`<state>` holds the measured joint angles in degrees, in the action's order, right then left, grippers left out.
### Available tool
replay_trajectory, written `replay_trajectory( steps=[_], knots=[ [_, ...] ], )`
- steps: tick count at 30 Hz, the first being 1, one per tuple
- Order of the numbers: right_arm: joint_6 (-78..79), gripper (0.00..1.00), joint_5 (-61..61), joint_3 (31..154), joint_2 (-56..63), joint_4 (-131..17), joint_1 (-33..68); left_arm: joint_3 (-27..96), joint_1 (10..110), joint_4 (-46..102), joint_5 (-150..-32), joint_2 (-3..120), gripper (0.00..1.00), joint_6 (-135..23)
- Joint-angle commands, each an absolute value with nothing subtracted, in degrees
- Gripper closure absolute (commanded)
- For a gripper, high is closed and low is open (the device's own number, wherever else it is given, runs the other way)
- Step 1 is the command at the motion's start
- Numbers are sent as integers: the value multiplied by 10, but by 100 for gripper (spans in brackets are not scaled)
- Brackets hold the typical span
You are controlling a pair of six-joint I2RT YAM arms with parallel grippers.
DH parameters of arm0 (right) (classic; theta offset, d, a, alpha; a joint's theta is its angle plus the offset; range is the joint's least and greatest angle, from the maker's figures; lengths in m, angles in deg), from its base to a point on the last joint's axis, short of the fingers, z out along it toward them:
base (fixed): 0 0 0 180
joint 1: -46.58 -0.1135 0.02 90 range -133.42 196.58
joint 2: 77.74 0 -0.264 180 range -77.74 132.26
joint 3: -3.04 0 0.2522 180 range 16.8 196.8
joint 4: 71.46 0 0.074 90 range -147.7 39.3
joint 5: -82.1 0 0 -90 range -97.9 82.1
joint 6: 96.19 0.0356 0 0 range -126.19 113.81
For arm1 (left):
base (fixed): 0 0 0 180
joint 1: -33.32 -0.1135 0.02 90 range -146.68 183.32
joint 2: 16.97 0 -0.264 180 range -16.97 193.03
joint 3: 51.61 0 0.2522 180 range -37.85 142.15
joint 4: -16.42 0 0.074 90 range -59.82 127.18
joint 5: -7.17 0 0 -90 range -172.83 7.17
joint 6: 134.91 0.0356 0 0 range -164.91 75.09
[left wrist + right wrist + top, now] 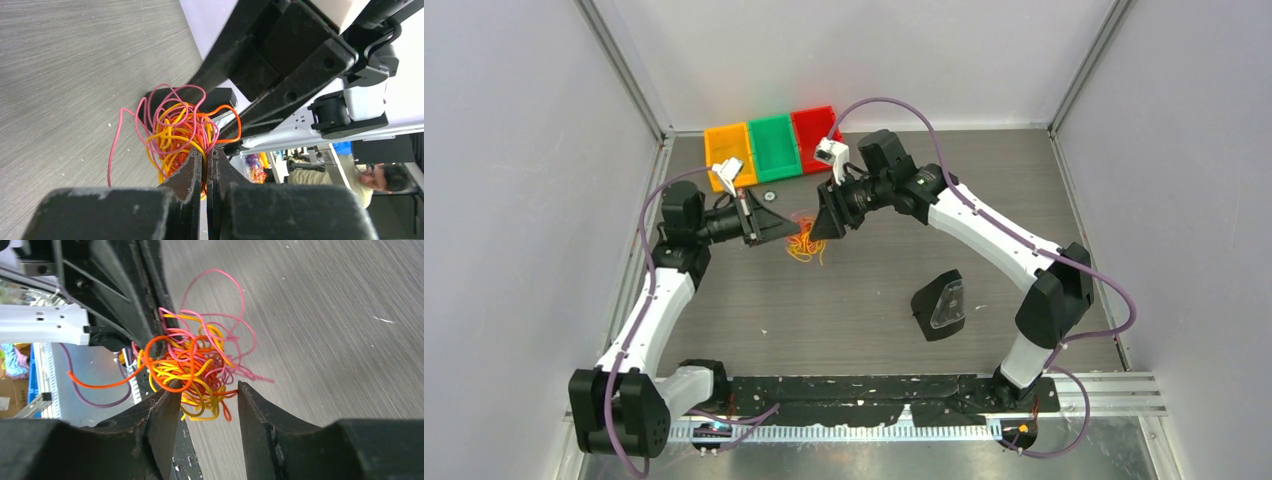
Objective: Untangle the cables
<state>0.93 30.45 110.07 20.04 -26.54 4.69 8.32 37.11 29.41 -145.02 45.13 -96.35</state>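
The left gripper [206,154] has its fingers pinched almost together on yellow strands of the cable tangle [175,131]. The right gripper [209,389] has its fingers spread wide either side of the tangle's edge, gripping nothing. The cable tangle lies between them over the table [844,300]; beyond it an orange bin [727,143], a green bin [773,145] and a red bin [812,126] stand touching in a row, their contents too small to tell.

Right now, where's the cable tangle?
Top view: the cable tangle is slightly left of table centre, between the left gripper and the right gripper, on the near side of the green bin.
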Motion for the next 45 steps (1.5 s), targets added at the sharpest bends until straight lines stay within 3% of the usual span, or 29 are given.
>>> replay_trajectory(
  steps=[1, 2, 3, 4, 5, 7, 8, 16, 26, 30, 35, 41, 43, 44, 45],
  knots=[
    [-3, 42, 231, 1093, 200, -296, 45, 68, 366, 199, -1481, 430, 100, -1031],
    [-2, 39, 236, 1094, 203, -298, 45, 68, 365, 200, -1481, 429, 100, -1034],
    [2, 44, 242, 1095, 206, -300, 45, 67, 365, 200, -1482, 427, 100, -1038],
    [3, 52, 253, 1096, 206, -304, 44, 66, 365, 199, -1482, 427, 100, -1041],
    [1, 70, 251, 1097, 206, -305, 42, 67, 364, 199, -1483, 424, 100, -1044],
    [-14, 90, 216, 1104, 205, -295, 40, 72, 357, 215, -1487, 416, 100, -1038],
    [-19, 94, 165, 1106, 203, -282, 41, 78, 350, 238, -1486, 410, 100, -1027],
    [-50, 95, -38, 1052, 143, -263, 94, 182, 245, 650, -1384, 349, 100, -767],
    [-52, 94, -101, 1037, 71, -271, 189, 244, 124, 852, -1209, 362, 100, -584],
    [-54, 95, -57, 1035, 67, -275, 221, 233, 76, 849, -1234, 378, 100, -560],
    [-34, 95, 100, 1018, 73, -291, 221, 197, 85, 790, -1351, 375, 100, -576],
    [-5, 94, 235, 1002, 74, -336, 220, 164, 173, 730, -1300, 389, 100, -573],
    [3, 94, 280, 1001, 74, -346, 220, 147, 206, 714, -1284, 403, 91, -563],
    [5, 94, 306, 1000, 74, -350, 219, 142, 227, 709, -1274, 415, 72, -547],
    [7, 95, 318, 1000, 75, -351, 219, 150, 245, 715, -1262, 427, 58, -525]
  ],
)
